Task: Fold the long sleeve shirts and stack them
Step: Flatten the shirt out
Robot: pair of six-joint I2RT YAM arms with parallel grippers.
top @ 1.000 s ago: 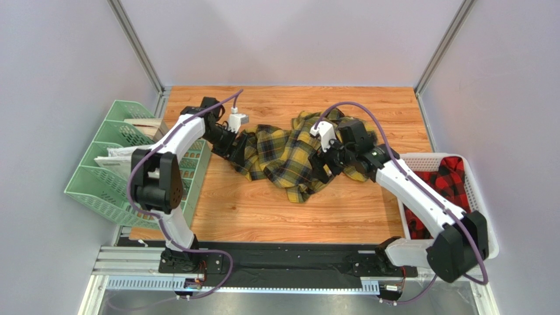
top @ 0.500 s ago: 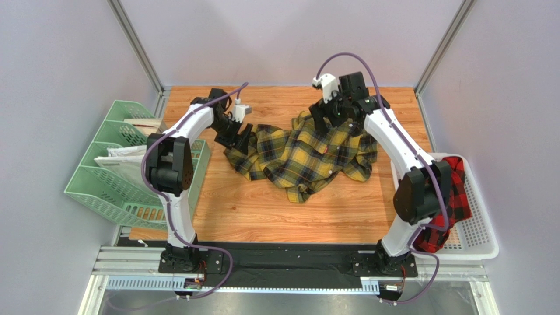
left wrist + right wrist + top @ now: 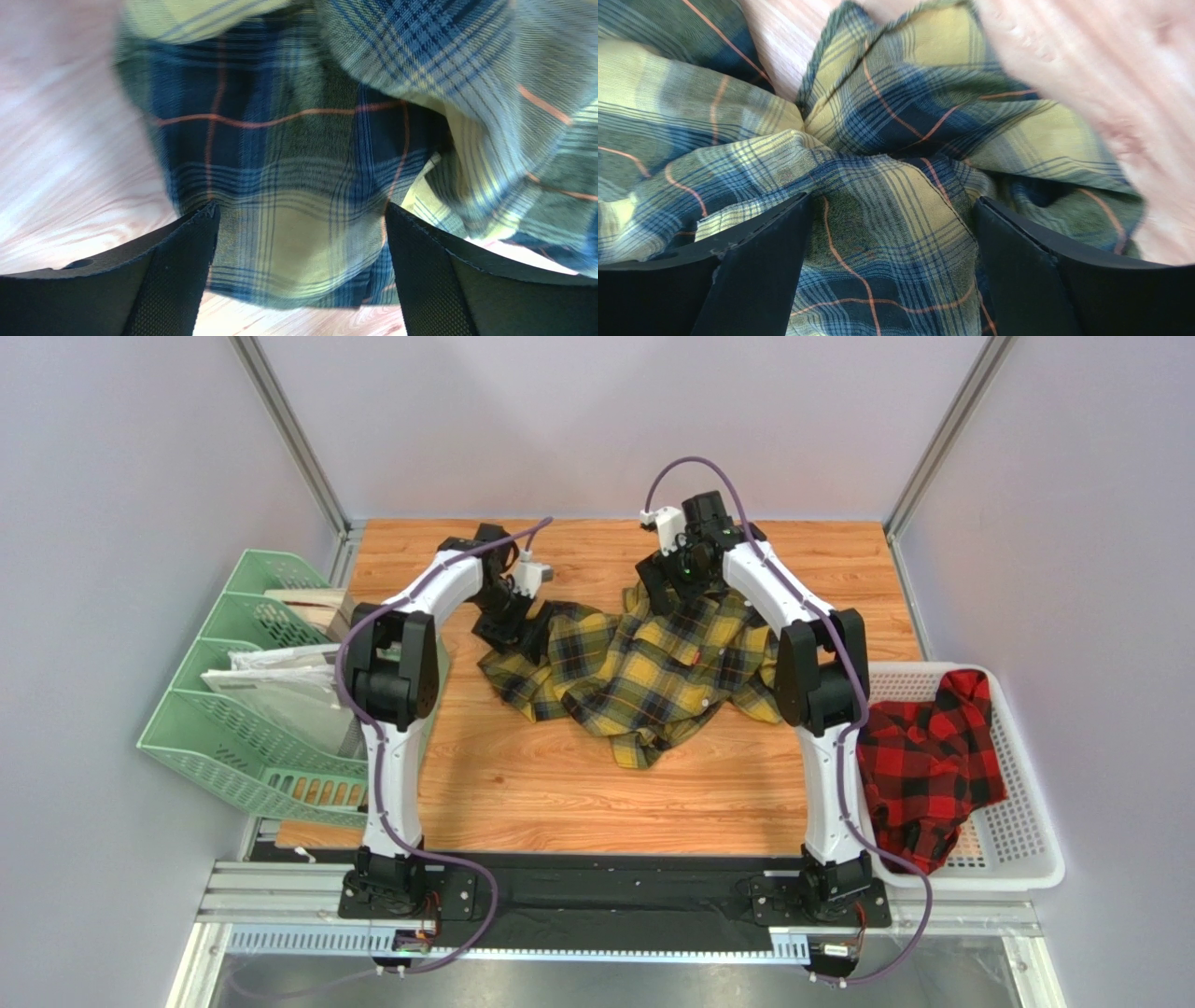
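The yellow-and-black long sleeve shirt (image 3: 645, 672) lies crumpled on the wooden table. My left gripper (image 3: 508, 627) hangs at the shirt's left edge. In the left wrist view the gripper (image 3: 300, 234) is open, and a rounded hem of the shirt (image 3: 302, 175) lies between its fingers on the wood. My right gripper (image 3: 657, 599) is over the shirt's far edge. In the right wrist view that gripper (image 3: 892, 217) is open above bunched folds of the shirt (image 3: 892, 140). The red-and-black shirt (image 3: 929, 756) lies heaped in the basket, reaching its back rim.
A white perforated basket (image 3: 1031, 826) stands at the table's right edge. A green file rack (image 3: 239, 714) holding papers stands on the left, beside the left arm. Bare wood (image 3: 561, 784) stretches in front of the yellow shirt.
My right arm swung from the shirt's near right side to its far edge, uncovering the red shirt. My left gripper shifted slightly right along the shirt's left edge. Both jaws opened wider.
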